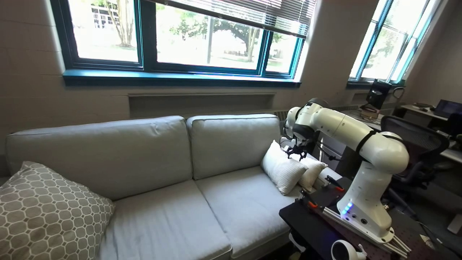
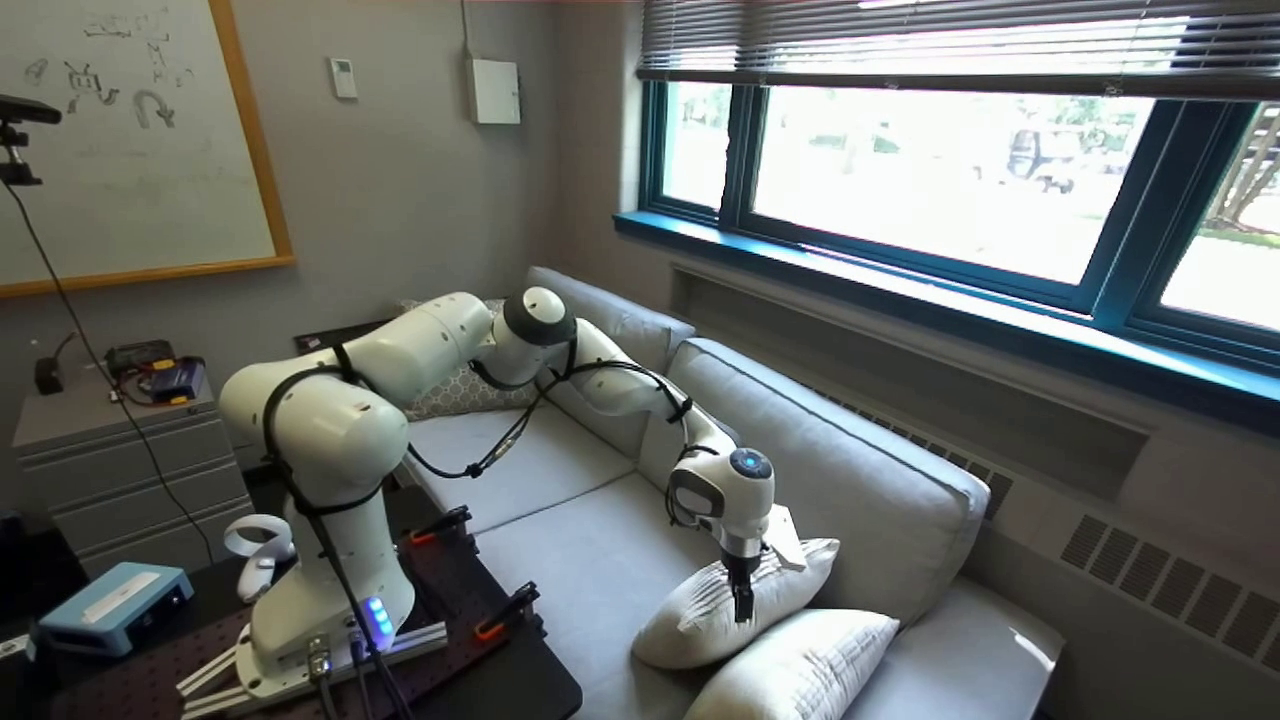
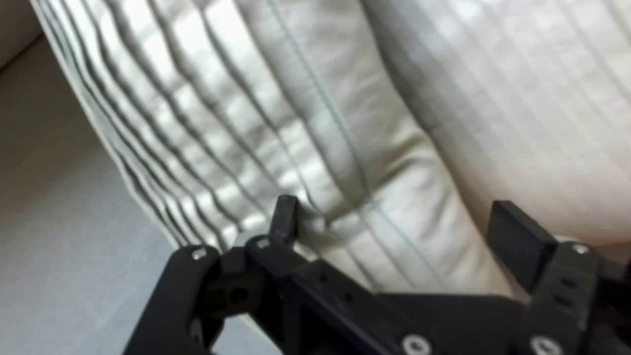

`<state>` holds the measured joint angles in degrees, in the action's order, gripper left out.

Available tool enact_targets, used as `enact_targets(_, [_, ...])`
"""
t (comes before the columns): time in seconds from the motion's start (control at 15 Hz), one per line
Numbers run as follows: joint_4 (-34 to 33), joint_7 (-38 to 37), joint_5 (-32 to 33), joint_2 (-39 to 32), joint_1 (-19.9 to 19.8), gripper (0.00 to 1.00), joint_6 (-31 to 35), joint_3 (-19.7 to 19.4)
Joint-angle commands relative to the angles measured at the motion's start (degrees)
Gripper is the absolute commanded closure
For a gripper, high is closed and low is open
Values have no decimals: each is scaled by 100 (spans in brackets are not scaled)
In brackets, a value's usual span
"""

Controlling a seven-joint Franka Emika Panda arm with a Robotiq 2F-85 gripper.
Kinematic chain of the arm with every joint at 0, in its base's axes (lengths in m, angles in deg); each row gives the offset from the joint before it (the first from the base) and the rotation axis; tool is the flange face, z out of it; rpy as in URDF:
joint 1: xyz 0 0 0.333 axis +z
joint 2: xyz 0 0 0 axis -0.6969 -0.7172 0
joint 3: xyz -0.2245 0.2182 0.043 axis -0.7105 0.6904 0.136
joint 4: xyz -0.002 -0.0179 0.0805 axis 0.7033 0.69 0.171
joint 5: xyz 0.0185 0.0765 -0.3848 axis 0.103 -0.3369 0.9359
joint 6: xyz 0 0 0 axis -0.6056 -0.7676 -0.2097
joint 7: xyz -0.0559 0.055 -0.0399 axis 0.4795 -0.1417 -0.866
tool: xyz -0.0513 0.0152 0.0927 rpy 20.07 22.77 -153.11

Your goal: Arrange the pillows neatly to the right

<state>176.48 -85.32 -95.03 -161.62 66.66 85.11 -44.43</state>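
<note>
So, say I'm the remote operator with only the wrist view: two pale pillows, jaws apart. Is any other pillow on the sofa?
Observer: Yes, a patterned pillow, at the far end of the sofa.
Operator: And what are the two pillows beside?
Observer: The armrest, as an exterior view shows.
Operator: Where does the robot's base stand?
Observer: On a black table in front of the sofa.

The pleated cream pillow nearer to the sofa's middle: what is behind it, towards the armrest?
Behind that pleated pillow, in an exterior view, a second cream pillow shows in part. The rest is covered and cannot be seen there.
</note>
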Motion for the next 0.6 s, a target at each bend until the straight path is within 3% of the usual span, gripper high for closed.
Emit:
enact_targets(0.0, [473, 5, -312, 72, 129, 0, 189, -380])
enact_targets(0.07, [539, 8, 442, 826, -405, 0, 916, 266])
enact_targets(0.13, [594, 4, -289, 107, 76, 0, 303, -491])
enact_targets(0.2, [653, 11, -274, 213, 25, 0, 354, -448])
enact_targets(0.27, [654, 15, 394, 926, -512, 0, 1109, 220])
enact_targets(0.33, [689, 10, -279, 222, -28, 0, 451, -471])
enact_targets(0.4, [716, 16, -268, 329, -64, 0, 481, -409])
enact_targets(0.47, [755, 17, 450, 1096, -527, 0, 1136, 238])
enact_targets(0.53, [764, 8, -93, 499, -11, 0, 353, -431])
